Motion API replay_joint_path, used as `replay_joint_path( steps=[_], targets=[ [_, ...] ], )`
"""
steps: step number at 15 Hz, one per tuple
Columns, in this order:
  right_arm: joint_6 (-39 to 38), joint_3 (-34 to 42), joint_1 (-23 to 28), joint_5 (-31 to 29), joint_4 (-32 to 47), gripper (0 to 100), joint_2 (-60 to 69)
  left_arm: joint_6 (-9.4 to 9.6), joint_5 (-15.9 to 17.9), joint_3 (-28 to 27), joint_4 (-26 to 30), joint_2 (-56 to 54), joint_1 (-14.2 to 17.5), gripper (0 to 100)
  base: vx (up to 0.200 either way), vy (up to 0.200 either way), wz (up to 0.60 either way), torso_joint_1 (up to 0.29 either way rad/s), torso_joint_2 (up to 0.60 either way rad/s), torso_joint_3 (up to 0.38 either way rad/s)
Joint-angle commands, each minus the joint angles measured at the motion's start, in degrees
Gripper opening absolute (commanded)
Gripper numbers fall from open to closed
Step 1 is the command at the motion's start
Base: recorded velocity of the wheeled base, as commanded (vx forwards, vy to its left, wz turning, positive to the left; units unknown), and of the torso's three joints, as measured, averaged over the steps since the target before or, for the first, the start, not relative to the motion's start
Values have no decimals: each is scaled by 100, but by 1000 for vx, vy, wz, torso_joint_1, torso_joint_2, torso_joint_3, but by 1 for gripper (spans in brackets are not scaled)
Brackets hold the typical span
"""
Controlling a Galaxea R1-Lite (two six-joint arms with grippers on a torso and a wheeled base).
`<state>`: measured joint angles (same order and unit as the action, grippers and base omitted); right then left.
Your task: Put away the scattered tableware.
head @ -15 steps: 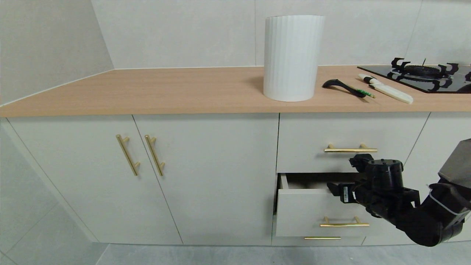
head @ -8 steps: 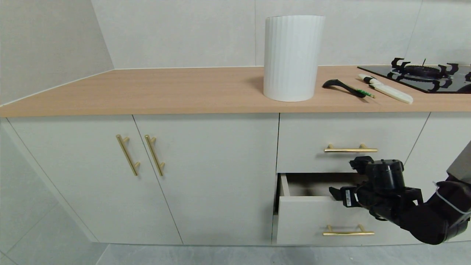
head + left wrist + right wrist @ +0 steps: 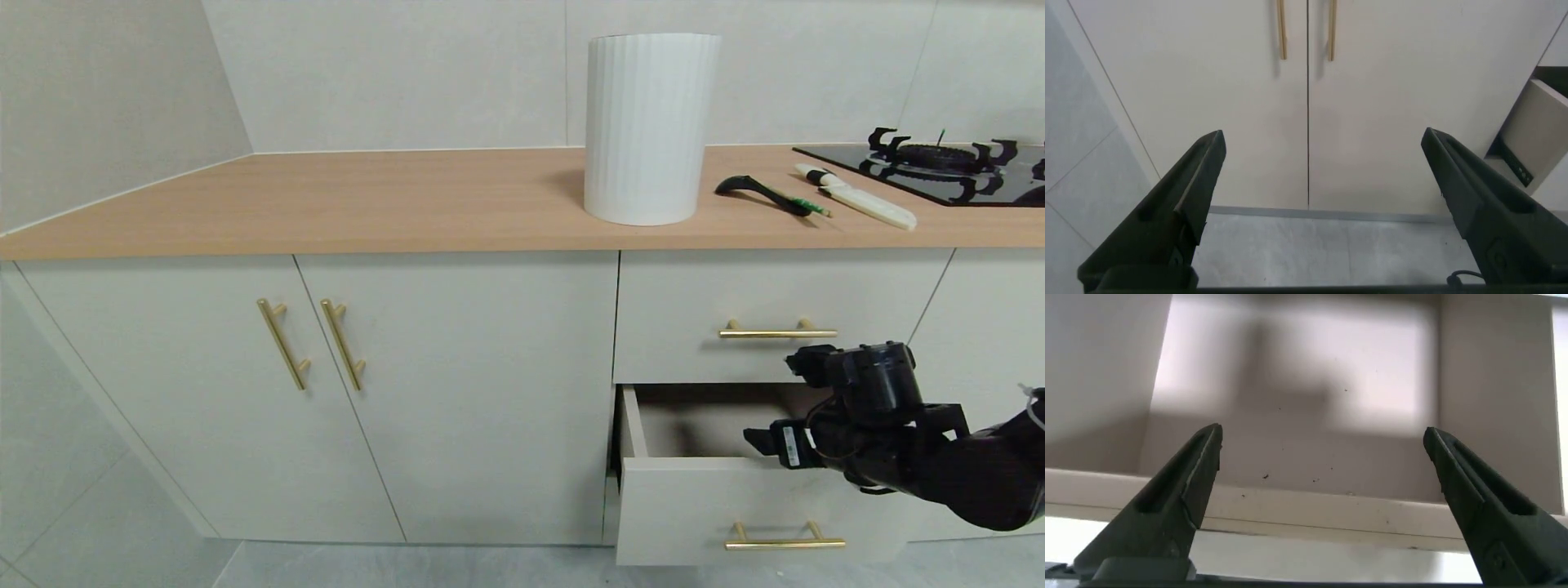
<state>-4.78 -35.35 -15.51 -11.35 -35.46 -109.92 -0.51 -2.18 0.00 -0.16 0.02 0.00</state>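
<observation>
Lying on the bench (image 3: 408,204) right of the canister (image 3: 649,131), the spoon (image 3: 759,194) and knife (image 3: 857,206) look light, stiff, slim, best pinched mid-handle; the right end effector (image 3: 1319,457) gapes empty below the canister.

This is a home-style kitchen: a wood-grain countertop (image 3: 367,204) runs along pale tiled walls (image 3: 392,73) into a corner, and a black glass gas hob (image 3: 939,161) with iron pan supports is set into its right end. Under the counter stands a row of pale fitted cabinets, with double doors (image 3: 457,392) carrying slim brass bar handles (image 3: 343,344) and, next to them, a stack of drawers whose lower drawer (image 3: 694,506) is pulled open. A black spoon (image 3: 755,192) and a white knife (image 3: 865,206) lie on the counter beside a tall ribbed white container (image 3: 645,131), and the floor (image 3: 98,539) is grey tile.
</observation>
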Motion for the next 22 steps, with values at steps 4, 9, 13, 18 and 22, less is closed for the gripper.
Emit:
replay_joint_path(
  steps=[4, 9, 13, 18, 22],
  targets=[
    [-6, -226, -84, 1, 1077, 100, 357, -2, -2, 0, -2, 6, 0, 100, 0, 0, 0, 0, 0, 0],
    [12, -376, -163, 1, 1876, 100, 542, -2, -2, 0, -2, 6, 0, 100, 0, 0, 0, 0, 0, 0],
    [38, -429, -462, 10, 2720, 100, 867, -2, -2, 0, -2, 6, 0, 100, 0, 0, 0, 0, 0, 0],
    [47, -464, -902, 1, 3564, 100, 1192, -2, -2, 0, -2, 6, 0, 100, 0, 0, 0, 0, 0, 0],
    [390, -464, -1148, 1, 4285, 100, 1509, -2, -2, 0, -2, 6, 0, 100, 0, 0, 0, 0, 0, 0]
  ],
)
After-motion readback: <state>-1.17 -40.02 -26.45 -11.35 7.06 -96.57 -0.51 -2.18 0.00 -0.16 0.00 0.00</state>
